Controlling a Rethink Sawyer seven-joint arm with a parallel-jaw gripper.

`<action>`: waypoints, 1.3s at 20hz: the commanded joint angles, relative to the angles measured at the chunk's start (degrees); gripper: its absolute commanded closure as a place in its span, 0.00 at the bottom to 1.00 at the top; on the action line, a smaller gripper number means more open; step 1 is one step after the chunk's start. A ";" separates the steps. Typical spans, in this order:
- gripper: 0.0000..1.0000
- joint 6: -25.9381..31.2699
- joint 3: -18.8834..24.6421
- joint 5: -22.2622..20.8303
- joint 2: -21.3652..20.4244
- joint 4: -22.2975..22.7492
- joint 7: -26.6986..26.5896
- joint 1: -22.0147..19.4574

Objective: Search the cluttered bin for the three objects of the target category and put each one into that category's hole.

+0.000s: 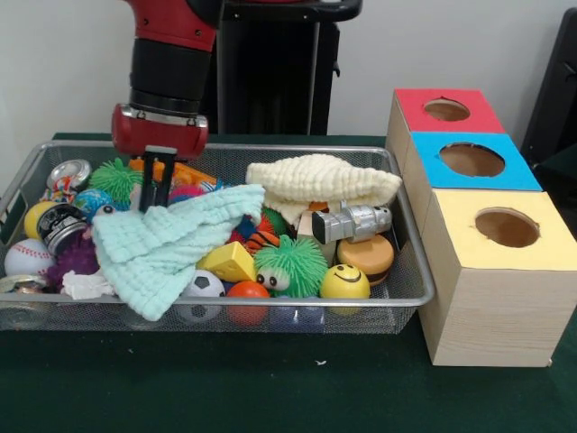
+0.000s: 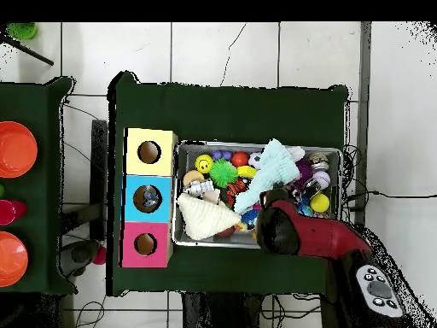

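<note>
my gripper (image 1: 159,185) is lowered into the wire bin (image 1: 410,271), fingers pinching the far edge of the mint cloth (image 1: 171,239) that covers the toys. step: uncovering. next move calls for lifting the cloth aside to expose targets near the 3 holes' boxes (image 1: 487,225).

White tiled floor (image 2: 213,51), green-covered table (image 1: 270,397), pale wall (image 1: 63,63) behind.

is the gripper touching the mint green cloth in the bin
Touching. The front view shows the gripper with its dark fingers running down into the mint green cloth's top edge.
</note>
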 commanded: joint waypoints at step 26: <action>1.00 11.97 31.30 14.06 -0.59 14.94 11.09 -21.05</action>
